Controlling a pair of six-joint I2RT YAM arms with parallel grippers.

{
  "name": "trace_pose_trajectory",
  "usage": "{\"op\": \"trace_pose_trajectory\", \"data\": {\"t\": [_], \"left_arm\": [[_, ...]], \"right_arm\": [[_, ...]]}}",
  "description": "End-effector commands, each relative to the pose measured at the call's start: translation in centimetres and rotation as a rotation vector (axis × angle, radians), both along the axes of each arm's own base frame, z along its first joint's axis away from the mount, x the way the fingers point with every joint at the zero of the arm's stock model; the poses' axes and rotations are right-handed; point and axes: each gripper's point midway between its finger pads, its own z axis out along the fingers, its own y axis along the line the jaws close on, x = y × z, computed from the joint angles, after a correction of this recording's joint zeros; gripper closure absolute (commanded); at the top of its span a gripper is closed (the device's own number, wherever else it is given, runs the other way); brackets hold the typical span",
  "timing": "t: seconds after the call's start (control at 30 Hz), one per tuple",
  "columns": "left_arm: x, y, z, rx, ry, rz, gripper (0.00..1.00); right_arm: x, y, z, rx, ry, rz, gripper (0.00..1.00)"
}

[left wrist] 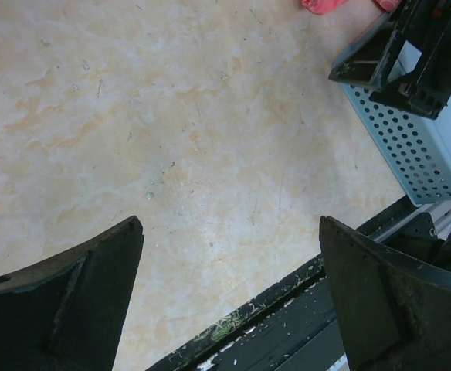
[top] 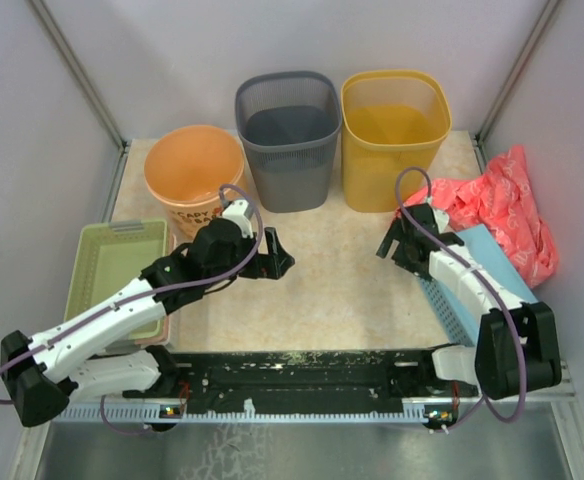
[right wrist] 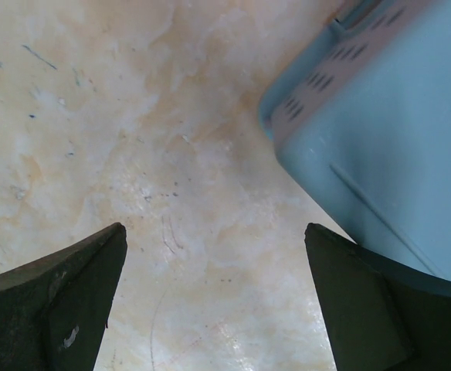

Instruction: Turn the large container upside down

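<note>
Black-fingered left gripper point(top: 277, 266) and right gripper point(top: 392, 240), mid-frame, both gape wide and hold nothing. At right the blue basket, probably the large container, sits just beside the red cloth. Tipping it may drag that neighbour, and 1 jaw could slip off its smooth wall.

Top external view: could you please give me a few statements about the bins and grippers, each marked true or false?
The grey bin stands upright between the orange bucket and the yellow bin. True.
The left gripper is shut on the orange bucket. False: it is open, holding nothing.
The right gripper is open beside the blue basket. True.
The yellow bin lies upside down. False: its mouth faces up.
The green tray sits on the right side. False: it is on the left.
</note>
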Motion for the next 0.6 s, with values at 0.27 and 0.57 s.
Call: {"op": "trace_pose_trajectory", "data": {"t": [0.27,0.57], "left_arm": [[1.2,-0.9,2.3,0.049,-0.063,-0.046,0.01],[0.5,-1.4,1.9,0.017,-0.053,-0.092,0.01]], "right_arm": [[1.1,2.7,7.1,0.112,-0.215,0.232,0.02],[-3.7,6.9,6.3,0.332,-0.219,0.431,0.02]]}}
